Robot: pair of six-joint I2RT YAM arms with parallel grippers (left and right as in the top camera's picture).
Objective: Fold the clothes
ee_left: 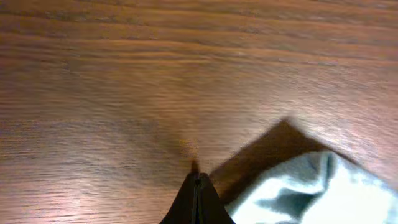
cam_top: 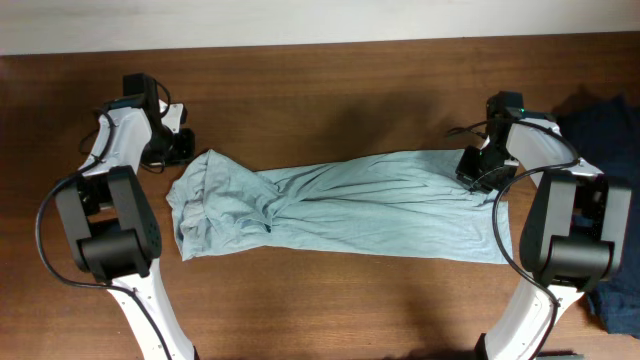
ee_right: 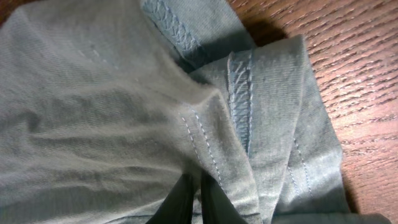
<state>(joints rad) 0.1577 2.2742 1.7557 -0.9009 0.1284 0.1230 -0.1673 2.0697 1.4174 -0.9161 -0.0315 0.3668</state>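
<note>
Lying as a long band across the wooden table (cam_top: 330, 80), the pale grey-blue T-shirt (cam_top: 360, 205) is narrowed lengthwise, its left end bunched. At its far right corner the right gripper (ee_right: 194, 190) pinches the stitched hem. The left gripper (ee_left: 197, 185) is clenched empty over bare wood just beside the far left corner. Likely step: securing both ends; next, the left must reopen and catch cloth.

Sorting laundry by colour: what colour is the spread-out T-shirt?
T-shirt: plain pale grey-blue; best in right wrist view.
</note>
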